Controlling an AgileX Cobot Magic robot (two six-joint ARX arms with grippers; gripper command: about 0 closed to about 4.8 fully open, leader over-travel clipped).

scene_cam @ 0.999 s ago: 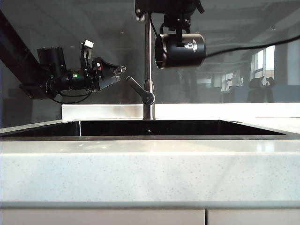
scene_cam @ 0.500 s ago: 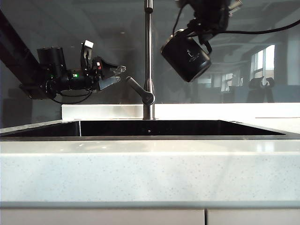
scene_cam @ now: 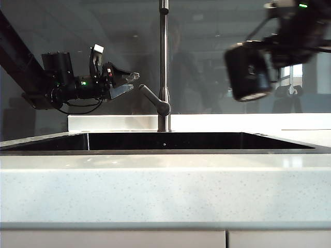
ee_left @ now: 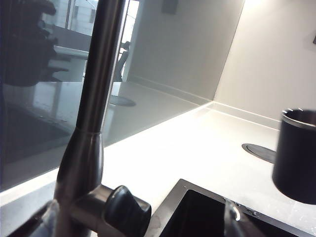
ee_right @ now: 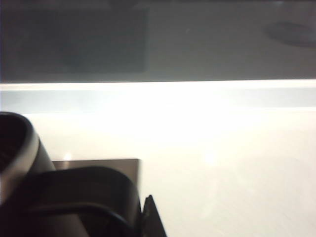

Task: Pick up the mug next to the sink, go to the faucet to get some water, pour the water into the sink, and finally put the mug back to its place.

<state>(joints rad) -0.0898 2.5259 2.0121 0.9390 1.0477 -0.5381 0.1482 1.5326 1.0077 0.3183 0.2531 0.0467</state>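
Exterior view: right gripper [scene_cam: 269,51] at upper right, fingers clenched on the mug [scene_cam: 247,72], high above the sink [scene_cam: 165,140]. Left gripper [scene_cam: 126,82], fingers spread, beside the faucet [scene_cam: 164,62]. Left wrist view: mug [ee_left: 296,155] at right edge. Right wrist view: mug [ee_right: 19,148] at lower left, over the counter [ee_right: 222,168].

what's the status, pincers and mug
Left pincer open, hovering by faucet handle. Right pincer shut on mug, airborne right of faucet, above sink. Path clear.

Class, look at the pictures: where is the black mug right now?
In the exterior view the mug hangs in the air at the upper right, held by the right gripper, above the sink's right end and right of the faucet.
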